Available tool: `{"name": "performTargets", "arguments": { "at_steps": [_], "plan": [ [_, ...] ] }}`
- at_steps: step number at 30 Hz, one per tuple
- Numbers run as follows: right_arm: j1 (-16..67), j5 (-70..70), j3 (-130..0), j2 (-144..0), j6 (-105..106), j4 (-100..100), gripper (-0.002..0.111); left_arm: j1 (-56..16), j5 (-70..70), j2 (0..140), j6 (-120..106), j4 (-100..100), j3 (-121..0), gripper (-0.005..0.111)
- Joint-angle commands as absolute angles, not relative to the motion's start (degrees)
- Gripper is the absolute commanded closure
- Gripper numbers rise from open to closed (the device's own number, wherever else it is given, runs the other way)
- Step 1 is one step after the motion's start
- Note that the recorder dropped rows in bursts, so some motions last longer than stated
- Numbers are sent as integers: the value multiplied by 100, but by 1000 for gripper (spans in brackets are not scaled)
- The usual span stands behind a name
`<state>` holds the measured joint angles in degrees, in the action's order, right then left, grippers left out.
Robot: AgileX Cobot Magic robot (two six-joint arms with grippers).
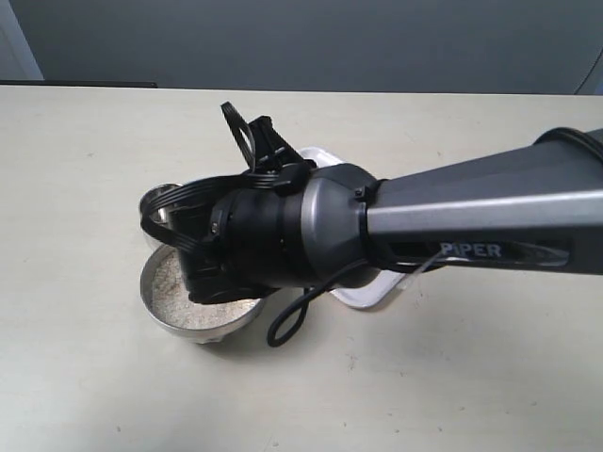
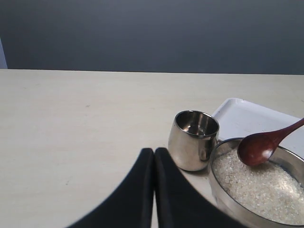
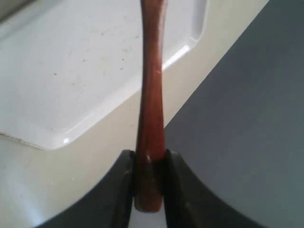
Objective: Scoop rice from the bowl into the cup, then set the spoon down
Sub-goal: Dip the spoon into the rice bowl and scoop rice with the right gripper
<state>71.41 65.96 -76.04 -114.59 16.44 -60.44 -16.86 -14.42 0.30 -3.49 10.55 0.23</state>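
The steel bowl [image 2: 219,190] holds white rice [image 2: 261,185], and the small steel cup [image 2: 192,140] stands right beside it. The reddish-brown spoon [image 2: 259,147] has its scoop low over the rice near the bowl's rim. My right gripper [image 3: 149,161] is shut on the end of the spoon handle [image 3: 152,95]. In the exterior view my right arm [image 1: 283,231] hangs over the bowl [image 1: 193,325] and hides the spoon, leaving a sliver of the cup [image 1: 158,201] in sight. My left gripper [image 2: 154,153] is shut and empty, well away from the cup.
A white tray [image 2: 247,118] lies flat on the table to the right of the bowl and cup, partly under my right arm in the exterior view [image 1: 372,294]. The pale tabletop [image 1: 85,169] stretches wide to the left and front. A grey wall backs the table.
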Motion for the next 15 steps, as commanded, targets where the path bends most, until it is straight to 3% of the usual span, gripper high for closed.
{"name": "performTargets", "arguments": {
  "at_steps": [1, 15],
  "plan": [
    [7111, 6471, -7635, -11455, 1646, -5927, 109, -1723, -1353, 0, -311, 1047, 0, 106],
    [7111, 6305, -7627, -11488, 1683, -5693, 109, -1723, -1353, 0, -311, 1047, 0, 106]
  ]
}}
